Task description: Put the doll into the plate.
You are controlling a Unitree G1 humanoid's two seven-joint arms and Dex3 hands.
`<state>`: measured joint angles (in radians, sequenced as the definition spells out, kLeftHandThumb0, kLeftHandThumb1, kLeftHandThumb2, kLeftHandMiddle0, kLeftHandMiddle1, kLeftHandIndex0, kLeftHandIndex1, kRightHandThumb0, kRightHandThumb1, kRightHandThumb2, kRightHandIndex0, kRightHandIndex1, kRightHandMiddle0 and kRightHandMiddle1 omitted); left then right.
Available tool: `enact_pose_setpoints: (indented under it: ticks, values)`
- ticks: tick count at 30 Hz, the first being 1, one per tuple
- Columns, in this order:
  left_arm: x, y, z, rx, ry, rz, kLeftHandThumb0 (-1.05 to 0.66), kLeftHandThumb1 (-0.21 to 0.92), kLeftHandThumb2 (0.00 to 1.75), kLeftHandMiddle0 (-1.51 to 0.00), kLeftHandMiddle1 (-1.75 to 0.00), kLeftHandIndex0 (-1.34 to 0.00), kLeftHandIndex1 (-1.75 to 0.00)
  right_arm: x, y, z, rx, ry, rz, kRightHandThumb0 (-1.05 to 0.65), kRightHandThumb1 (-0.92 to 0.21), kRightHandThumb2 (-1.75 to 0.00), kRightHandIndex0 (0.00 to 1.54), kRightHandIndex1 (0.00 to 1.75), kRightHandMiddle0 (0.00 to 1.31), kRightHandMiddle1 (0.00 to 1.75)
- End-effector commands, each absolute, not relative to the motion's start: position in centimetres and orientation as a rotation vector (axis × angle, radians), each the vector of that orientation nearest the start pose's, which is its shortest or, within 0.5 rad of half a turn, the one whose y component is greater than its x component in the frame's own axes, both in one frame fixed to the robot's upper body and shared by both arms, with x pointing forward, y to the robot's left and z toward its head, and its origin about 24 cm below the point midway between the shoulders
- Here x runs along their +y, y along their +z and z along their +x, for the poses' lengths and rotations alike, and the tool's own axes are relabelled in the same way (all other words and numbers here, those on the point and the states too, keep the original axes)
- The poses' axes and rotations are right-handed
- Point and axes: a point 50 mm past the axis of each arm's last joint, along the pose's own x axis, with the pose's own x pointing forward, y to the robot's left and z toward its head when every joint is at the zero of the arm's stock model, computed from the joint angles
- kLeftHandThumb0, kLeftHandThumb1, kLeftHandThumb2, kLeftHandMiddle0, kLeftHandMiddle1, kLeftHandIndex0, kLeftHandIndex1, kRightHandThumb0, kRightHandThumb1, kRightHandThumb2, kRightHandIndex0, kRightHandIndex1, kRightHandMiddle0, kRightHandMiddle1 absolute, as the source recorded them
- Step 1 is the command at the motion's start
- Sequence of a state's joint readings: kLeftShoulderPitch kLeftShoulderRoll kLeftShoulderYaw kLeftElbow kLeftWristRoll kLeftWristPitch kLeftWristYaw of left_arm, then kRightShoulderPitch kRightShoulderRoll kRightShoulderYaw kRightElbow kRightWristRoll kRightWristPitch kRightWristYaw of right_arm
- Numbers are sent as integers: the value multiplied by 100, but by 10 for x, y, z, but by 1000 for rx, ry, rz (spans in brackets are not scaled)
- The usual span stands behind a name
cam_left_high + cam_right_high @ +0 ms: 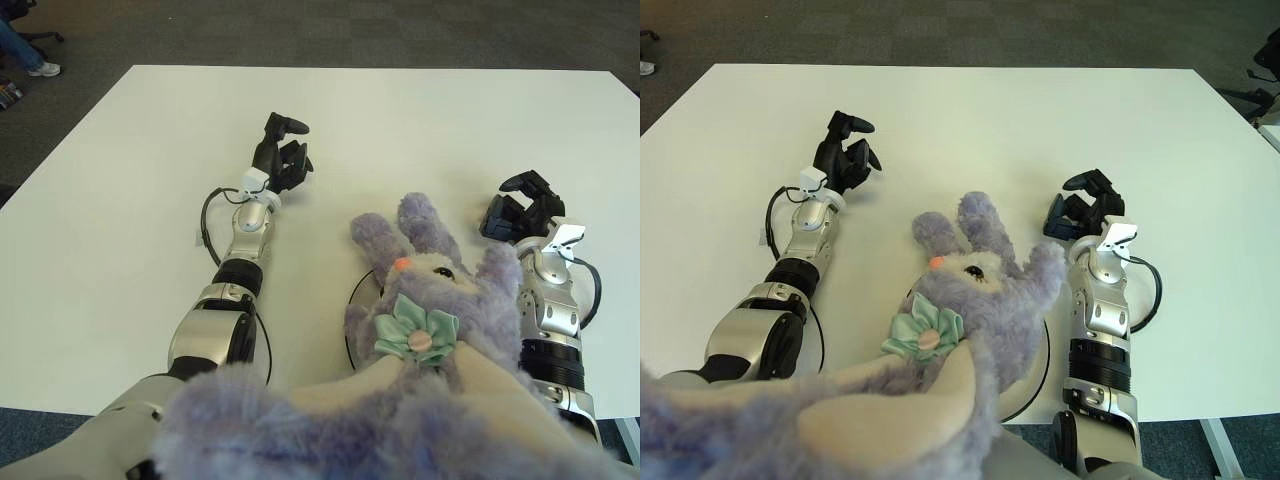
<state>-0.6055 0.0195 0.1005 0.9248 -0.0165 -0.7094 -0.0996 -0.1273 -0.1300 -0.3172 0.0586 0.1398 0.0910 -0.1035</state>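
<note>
We see the broad white matte table (420,120) bare around both hands. The fluffy lilac plush rabbit doll (980,290), with a mint fabric flower between its ears, sits just inside our right hand (1080,212), over a thin dark-rimmed round plate (1038,375) nearer the wrist. The left hand (280,155), well off to the doll's other side, has fingers loosely curled and empty, as does the right. The tall, soft doll could topple off the shallow plate if an arm brushed it.
</note>
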Motion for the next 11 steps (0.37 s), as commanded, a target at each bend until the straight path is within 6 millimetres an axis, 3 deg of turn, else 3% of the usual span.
enact_pose_setpoints:
  ticks: [1, 11]
  values:
    - [127, 62, 337, -340, -158, -5, -36, 82, 66, -85, -165, -25, -175, -250, 58, 263, -9, -388, 65, -1, 7, -175, 91, 175, 68, 171]
    - [127, 59, 334, -329, -168, -16, -36, 82, 67, -85, -166, -26, -175, -250, 56, 263, -18, -379, 88, -1, 8, -175, 92, 175, 70, 168]
